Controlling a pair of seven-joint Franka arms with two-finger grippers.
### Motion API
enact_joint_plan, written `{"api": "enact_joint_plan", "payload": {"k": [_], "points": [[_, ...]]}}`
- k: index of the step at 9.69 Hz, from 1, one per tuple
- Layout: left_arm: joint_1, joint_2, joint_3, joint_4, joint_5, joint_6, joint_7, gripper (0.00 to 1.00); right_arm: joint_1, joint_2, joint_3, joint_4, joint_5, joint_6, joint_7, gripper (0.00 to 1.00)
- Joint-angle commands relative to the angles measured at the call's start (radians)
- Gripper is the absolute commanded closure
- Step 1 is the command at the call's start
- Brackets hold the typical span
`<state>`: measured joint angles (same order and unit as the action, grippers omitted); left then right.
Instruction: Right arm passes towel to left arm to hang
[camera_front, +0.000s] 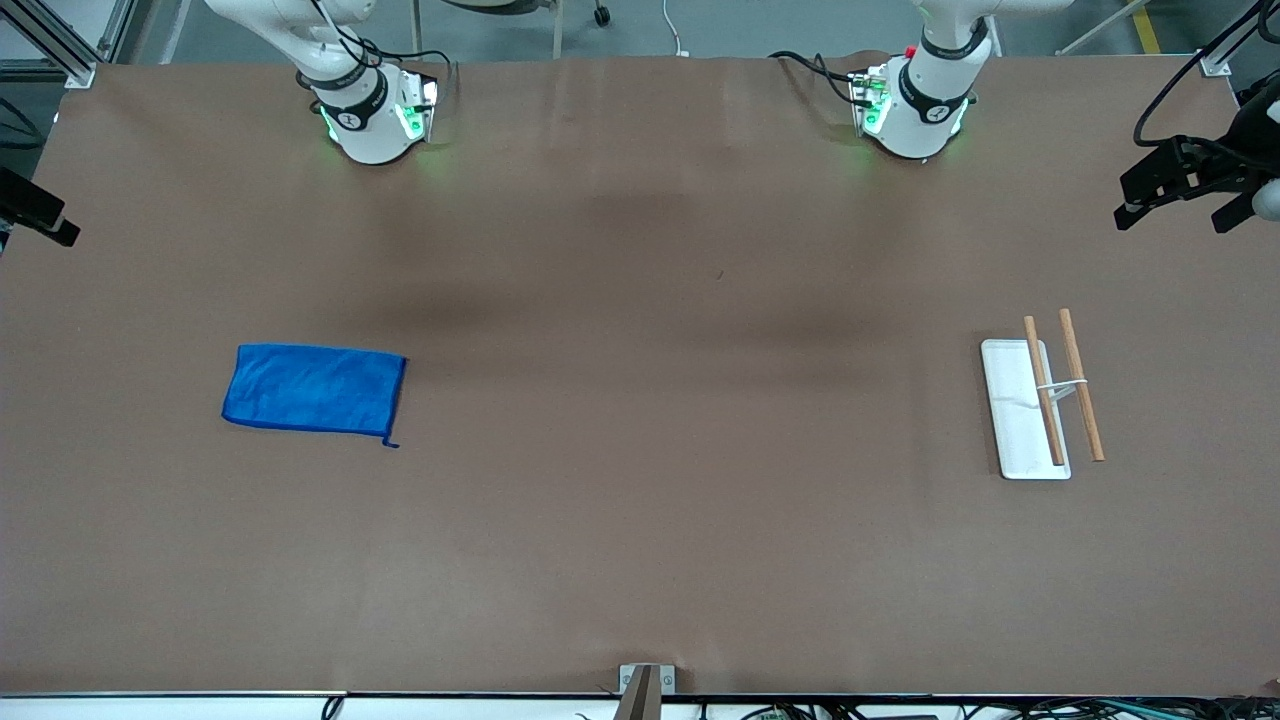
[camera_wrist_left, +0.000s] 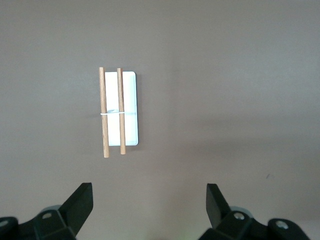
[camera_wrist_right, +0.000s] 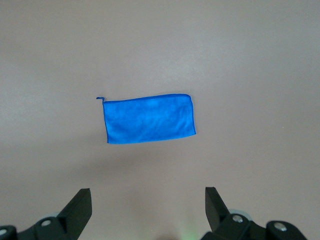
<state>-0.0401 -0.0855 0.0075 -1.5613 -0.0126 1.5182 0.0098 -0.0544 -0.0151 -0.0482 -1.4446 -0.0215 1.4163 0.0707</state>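
The bright blue towel (camera_front: 313, 390) lies flat on the brown table toward the right arm's end, its small corner loop pointing toward the front camera. It also shows in the right wrist view (camera_wrist_right: 148, 119). My right gripper (camera_wrist_right: 147, 195) is open and empty, high above the table with the towel in its view. The rack (camera_front: 1040, 400), a white base with two wooden rods, stands toward the left arm's end and shows in the left wrist view (camera_wrist_left: 118, 112). My left gripper (camera_wrist_left: 148, 192) is open and empty, high above the table. The arms' bases (camera_front: 370, 110) (camera_front: 915, 105) and grippers show in the front view.
My black left gripper (camera_front: 1190, 185) hangs over the table's edge at the left arm's end. My black right gripper hangs at the right arm's end. A small metal bracket (camera_front: 645, 685) stands at the table edge nearest the front camera.
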Motion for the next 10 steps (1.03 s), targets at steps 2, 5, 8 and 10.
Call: {"api": "enact_joint_plan", "payload": {"k": [2,5,8,10], "points": [[0.009,0.013,-0.008,-0.019,0.016,0.007,0.001,0.0,0.007,0.001,0.002,0.003,-0.021,-0.013,-0.002,0.0],[0.008,0.013,-0.008,-0.017,0.017,0.008,-0.001,0.0,0.005,0.055,0.002,-0.092,-0.015,0.028,-0.005,0.0],[0.009,0.013,-0.008,-0.017,0.017,0.008,0.001,0.0,0.007,0.095,0.002,-0.313,-0.018,0.253,-0.006,0.0],[0.009,0.013,-0.006,-0.017,0.017,0.008,0.001,0.0,0.007,0.133,0.002,-0.464,-0.021,0.439,-0.037,0.0]]}}
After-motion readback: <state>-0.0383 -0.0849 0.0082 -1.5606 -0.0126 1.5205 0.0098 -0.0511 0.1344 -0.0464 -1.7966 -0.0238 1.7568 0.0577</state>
